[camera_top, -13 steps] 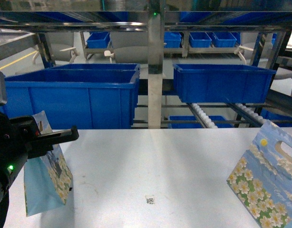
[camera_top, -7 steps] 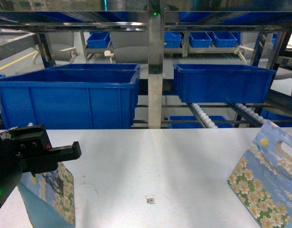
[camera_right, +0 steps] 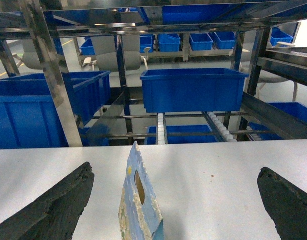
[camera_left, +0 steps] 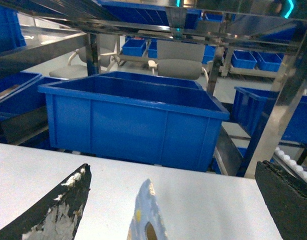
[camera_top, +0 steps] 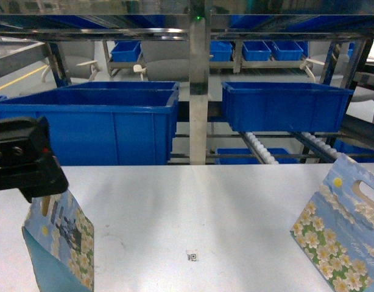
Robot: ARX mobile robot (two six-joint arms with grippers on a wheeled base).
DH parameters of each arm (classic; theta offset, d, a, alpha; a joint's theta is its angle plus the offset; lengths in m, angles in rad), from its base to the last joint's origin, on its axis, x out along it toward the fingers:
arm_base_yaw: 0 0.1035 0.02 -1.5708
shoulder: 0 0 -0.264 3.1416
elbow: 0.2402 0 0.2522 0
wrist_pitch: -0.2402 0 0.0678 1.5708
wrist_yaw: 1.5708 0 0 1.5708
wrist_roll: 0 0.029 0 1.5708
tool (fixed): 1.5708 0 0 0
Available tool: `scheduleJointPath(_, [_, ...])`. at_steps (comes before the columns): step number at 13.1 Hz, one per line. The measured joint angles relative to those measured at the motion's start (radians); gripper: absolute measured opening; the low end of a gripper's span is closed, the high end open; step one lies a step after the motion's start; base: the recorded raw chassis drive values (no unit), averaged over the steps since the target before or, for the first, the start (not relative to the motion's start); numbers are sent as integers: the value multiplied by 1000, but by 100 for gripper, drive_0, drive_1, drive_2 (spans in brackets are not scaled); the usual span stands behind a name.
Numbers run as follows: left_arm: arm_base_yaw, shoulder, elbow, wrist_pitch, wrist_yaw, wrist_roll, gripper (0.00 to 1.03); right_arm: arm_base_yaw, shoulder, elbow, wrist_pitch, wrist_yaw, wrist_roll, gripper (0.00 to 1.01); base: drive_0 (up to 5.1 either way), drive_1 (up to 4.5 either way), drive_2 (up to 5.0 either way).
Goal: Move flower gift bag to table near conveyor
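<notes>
Flower gift bags stand on the table (camera_top: 193,207), one at each side. The left flower gift bag (camera_top: 62,243) sits at the near left edge, right under the black body of the left arm. From the left wrist camera its top edge with the handle hole shows between the two worn black fingers (camera_left: 53,210) of the left gripper (camera_left: 173,210), which are spread wide apart and not touching it. The right flower gift bag (camera_top: 339,234) stands upright at the near right edge, daisies along its lower half. Seen from the right wrist it stands edge-on, and the right gripper (camera_right: 176,210) is likewise open with clear gaps on both sides.

The tabletop is matte white-grey, with a small square code sticker (camera_top: 192,256) near the middle front. Behind it rises the conveyor (camera_top: 260,146), shiny steel framing with lanes of white rollers. A large blue bin (camera_top: 95,125) sits on the left and another blue bin (camera_top: 284,103) on the right; I cannot see into either. Smaller blue bins (camera_top: 257,50) line a rack further back.
</notes>
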Motion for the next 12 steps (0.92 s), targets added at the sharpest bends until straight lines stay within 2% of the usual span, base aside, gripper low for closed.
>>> scheduleJointPath(4, [109, -235, -58, -20, 94, 26, 98, 0, 0, 0, 0, 0, 0, 98, 0, 0, 0])
scheduleJointPath(6, [178, -374, -69, -133, 167, 26, 98, 0, 0, 0, 0, 0, 0, 98, 0, 0, 0])
scheduleJointPath(9, [283, -663, -96, -366, 286, 58, 98, 0, 0, 0, 0, 0, 0, 98, 0, 0, 0])
scheduleJointPath(10, [321, -776, -117, -473, 298, 80, 98, 0, 0, 0, 0, 0, 0, 98, 0, 0, 0])
scheduleJointPath(12, [329, -843, -126, -486, 299, 99, 98, 0, 0, 0, 0, 0, 0, 98, 0, 0, 0])
